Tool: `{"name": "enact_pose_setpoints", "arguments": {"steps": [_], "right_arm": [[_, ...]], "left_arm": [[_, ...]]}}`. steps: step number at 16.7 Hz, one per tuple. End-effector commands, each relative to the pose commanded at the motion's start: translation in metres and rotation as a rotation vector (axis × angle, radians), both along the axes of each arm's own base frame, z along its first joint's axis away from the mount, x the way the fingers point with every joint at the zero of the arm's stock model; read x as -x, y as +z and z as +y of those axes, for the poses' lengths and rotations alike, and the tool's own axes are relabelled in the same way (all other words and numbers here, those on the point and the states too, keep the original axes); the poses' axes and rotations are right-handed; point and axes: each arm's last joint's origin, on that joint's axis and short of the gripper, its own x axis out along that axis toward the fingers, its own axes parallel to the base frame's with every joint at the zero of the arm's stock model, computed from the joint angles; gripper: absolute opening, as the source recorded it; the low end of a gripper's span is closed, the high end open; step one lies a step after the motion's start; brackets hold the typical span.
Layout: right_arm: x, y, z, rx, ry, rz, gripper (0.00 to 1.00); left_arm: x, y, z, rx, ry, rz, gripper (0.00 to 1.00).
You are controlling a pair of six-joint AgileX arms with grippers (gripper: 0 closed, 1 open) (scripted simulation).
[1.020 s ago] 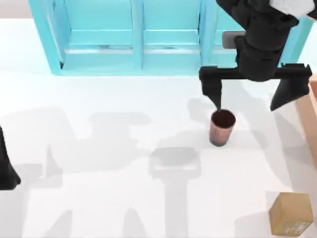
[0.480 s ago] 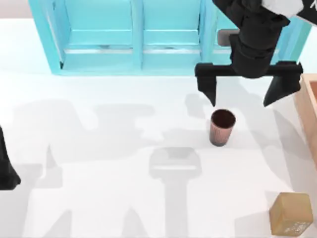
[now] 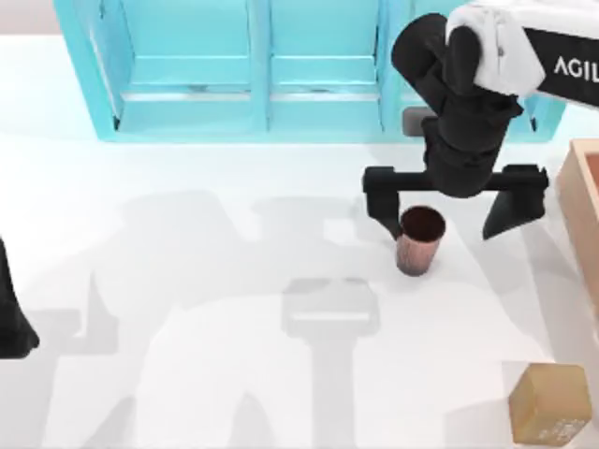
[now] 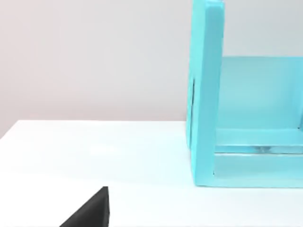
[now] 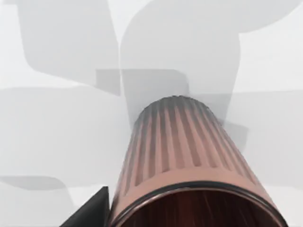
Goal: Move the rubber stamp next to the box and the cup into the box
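The right gripper (image 3: 455, 206) hangs spread wide, one finger touching the cup (image 3: 419, 240) standing mid-surface right of centre — off-centre closing could tip it. The left gripper (image 3: 14, 323) waits at the left edge, state unclear.

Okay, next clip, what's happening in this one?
The right arm's claw hangs open over the cup, one finger right beside its rim, the other well off to the side. The cup stands upright on the white table, not gripped. The box sits at the table's right edge, the rubber stamp nearer the front right corner, apart from it. The left arm is parked at the left edge. A turquoise shelving unit stands behind.
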Motion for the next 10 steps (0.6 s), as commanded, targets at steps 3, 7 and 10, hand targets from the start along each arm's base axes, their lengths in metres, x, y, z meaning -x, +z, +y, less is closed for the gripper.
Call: {"name": "enact_pose_setpoints", "arguments": {"steps": [3,7,10], "right_arm": [[0.0008,-0.0081,-0.0005,0.000,0.000,0.001,1.00],[0.0008,-0.0081,-0.0005,0.000,0.000,0.001,0.85],[0.0008,-0.0081,-0.0005,0.000,0.000,0.001,0.62]], "left_arm": [[0.0000,0.0000,0.0000,0.000,0.000,0.000,1.00],[0.0000,0.0000,0.0000,0.000,0.000,0.000,1.00],[0.0000,0.0000,0.0000,0.000,0.000,0.000,1.00]]}}
